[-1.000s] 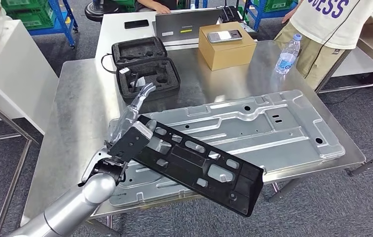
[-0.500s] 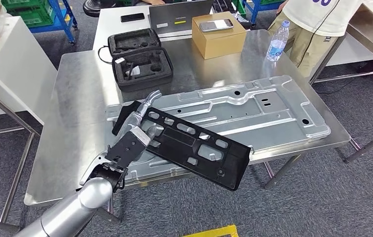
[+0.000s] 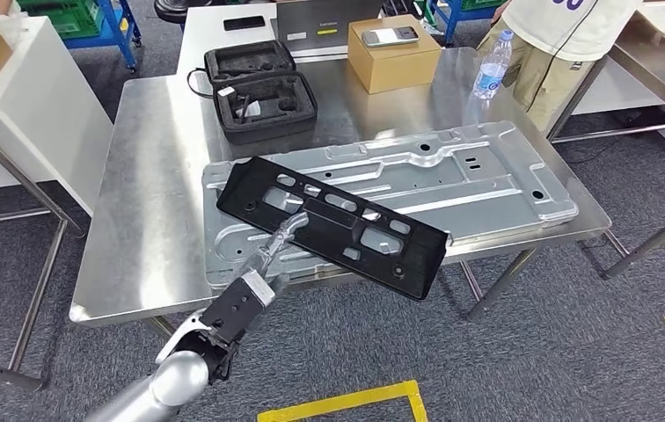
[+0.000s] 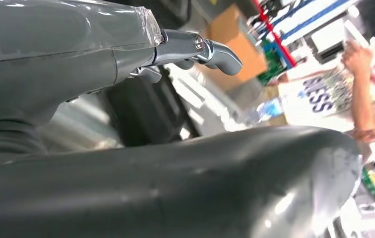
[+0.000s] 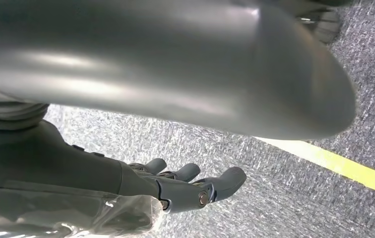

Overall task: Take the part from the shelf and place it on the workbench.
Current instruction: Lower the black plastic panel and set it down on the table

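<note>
The long black perforated plastic part [image 3: 333,226] lies flat on the large pressed grey metal panel [image 3: 487,189] on the stainless steel bench [image 3: 144,193], with the left robot hand [image 3: 263,259] empty, fingers extended over its near edge, and the right robot hand [image 5: 185,186] empty, fingers loosely apart, above grey carpet [image 5: 275,183].

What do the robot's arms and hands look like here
The left arm is a smooth silver tube ending in a black wrist block. The left hand has slim, metallic grey fingers and a clear plastic wrap over its grey ribbed cover. The right hand looks the same: dark grey fingers with small round screws, a thick grey thumb, and crinkled clear plastic at the base.
</note>
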Robot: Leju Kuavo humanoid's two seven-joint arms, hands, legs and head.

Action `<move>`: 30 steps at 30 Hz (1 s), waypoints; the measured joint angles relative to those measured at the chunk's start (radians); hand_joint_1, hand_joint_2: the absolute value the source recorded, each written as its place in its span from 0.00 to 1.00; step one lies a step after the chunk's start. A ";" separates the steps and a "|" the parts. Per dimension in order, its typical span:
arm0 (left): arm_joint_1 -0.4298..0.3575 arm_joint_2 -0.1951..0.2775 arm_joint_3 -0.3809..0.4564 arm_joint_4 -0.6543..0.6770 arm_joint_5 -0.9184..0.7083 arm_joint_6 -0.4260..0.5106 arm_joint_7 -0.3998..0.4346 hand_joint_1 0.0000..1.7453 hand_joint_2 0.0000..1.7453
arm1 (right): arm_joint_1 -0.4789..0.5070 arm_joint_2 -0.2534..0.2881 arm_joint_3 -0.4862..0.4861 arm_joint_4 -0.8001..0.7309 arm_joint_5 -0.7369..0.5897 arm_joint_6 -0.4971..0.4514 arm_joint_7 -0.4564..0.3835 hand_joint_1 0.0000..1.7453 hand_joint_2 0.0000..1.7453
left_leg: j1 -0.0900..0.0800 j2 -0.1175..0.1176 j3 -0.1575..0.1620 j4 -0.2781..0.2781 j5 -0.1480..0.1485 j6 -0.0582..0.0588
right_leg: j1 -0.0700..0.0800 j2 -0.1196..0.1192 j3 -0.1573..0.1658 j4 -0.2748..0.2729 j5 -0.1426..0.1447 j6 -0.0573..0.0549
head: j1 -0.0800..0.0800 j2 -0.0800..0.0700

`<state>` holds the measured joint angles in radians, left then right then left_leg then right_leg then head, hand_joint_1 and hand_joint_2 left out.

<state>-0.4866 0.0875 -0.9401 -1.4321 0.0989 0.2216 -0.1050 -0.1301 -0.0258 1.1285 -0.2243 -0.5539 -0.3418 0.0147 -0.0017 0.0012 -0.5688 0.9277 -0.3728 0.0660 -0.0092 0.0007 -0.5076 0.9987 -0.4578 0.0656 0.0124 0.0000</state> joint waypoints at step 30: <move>0.191 -0.138 0.002 0.676 0.015 -0.025 -0.152 0.00 0.00 | 0.015 0.001 -0.010 0.000 -0.029 -0.013 -0.012 0.00 0.00 | 0.001 0.005 0.041 -0.011 -0.026 0.003 | -0.005 0.001 -0.018 -0.018 0.000 0.002 | 0.002 0.000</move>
<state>-0.2959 -0.0502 -0.9385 -0.7557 0.1143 0.1967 -0.2574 -0.1149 -0.0244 1.1188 -0.2243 -0.5826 -0.3549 0.0028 -0.0009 0.0061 -0.5282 0.9163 -0.3988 0.0689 -0.0140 0.0017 -0.5260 0.9812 -0.4576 0.0677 0.0148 0.0000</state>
